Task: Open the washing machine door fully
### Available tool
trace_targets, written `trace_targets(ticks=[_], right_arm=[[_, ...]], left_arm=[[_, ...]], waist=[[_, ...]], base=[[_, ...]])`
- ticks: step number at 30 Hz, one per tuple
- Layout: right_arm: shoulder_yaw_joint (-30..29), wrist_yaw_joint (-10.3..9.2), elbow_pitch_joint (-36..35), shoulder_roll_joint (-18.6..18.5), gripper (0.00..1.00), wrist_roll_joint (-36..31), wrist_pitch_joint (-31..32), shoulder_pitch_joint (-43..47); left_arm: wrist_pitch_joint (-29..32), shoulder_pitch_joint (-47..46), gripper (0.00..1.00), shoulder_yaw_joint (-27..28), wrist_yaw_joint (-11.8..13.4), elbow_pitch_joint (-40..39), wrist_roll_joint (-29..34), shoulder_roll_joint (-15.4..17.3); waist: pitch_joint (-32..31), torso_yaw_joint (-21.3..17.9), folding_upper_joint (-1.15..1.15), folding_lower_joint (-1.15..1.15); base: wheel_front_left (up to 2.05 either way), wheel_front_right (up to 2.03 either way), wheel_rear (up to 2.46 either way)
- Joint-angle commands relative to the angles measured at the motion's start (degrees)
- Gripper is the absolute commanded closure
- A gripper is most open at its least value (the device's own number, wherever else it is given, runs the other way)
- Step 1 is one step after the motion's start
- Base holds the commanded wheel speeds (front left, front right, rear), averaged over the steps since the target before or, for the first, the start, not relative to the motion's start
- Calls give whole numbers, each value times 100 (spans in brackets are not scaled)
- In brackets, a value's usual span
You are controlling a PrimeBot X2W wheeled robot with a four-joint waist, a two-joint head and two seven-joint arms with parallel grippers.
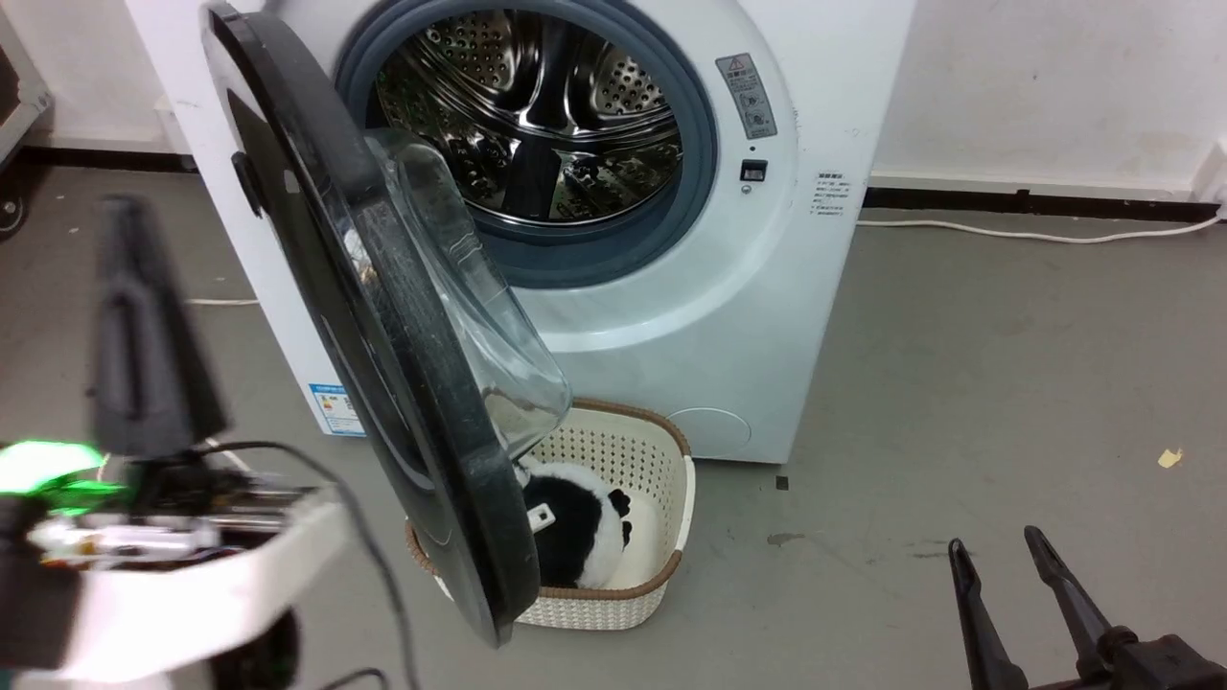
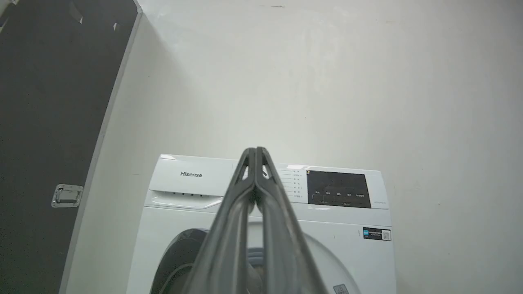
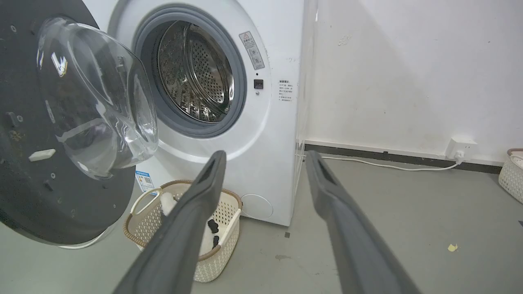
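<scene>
A: What is seen of the room?

B: A grey floor [image 1: 959,364] is seen, marked by stains and one yellow scrap [image 1: 1169,458]. A white wall [image 1: 1035,86] is edged at its foot by a dark skirting [image 1: 1035,203]. A white cable [image 1: 1035,234] is laid along it to a socket [image 3: 461,147].

A: And what is stood on that floor?

B: A white machine [image 1: 748,316] is set against the wall. Its steel drum [image 1: 537,115] is laid bare inside a grey seal [image 1: 705,144]. A basket [image 1: 633,450] is placed on the floor just before it, with a black-and-white plush [image 1: 575,527] lying inside.

A: Where is the door found?

B: The door [image 1: 383,316] is swung out from the machine's front, hinged at the left of the head view and seen there nearly edge-on. Its glass bowl is turned towards the drum, and its lower rim is hung over the basket.

A: How are the tools held?

B: The left tool [image 2: 255,153] is closed tight with nothing caught in it. It is pointed at the machine's dark display [image 2: 338,188] and the wall above. In the head view it is blurred, left of the door and apart from it. The right tool [image 3: 265,155] is spread wide and nothing is held. It is kept low over the floor, well apart from the door.

A: Is anything else noted?

B: A dark panel [image 2: 41,102] with a metal latch [image 2: 66,195] is seen left of the machine. A second basket [image 3: 512,173] is seen by the wall past the socket.
</scene>
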Motion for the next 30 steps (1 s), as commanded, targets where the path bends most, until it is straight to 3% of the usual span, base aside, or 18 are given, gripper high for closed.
trace_targets(ticks=[1,8,16,30], right_arm=[[16,5,15,27,0,23,-25,-25],[35,5,3,27,0,73,-25,-35],[24,5,22,27,0,76,-25,-45],[39,5,46,27,0,133,-25,-108]], left_arm=[[112,-39,100,-153,-56,-48,17,6],[606,294,100,-1242,-56,166,-22,6],[1003,813,100,-2355,80,1355,-278,6],[760,597,100,-2416,532,3343,-617,6]], waist=[[-7,-25,0,0],[8,-112,0,0],[72,-177,0,0],[266,-163,0,0]], base=[[0,0,0],[0,0,0],[0,0,0],[0,0,0]])
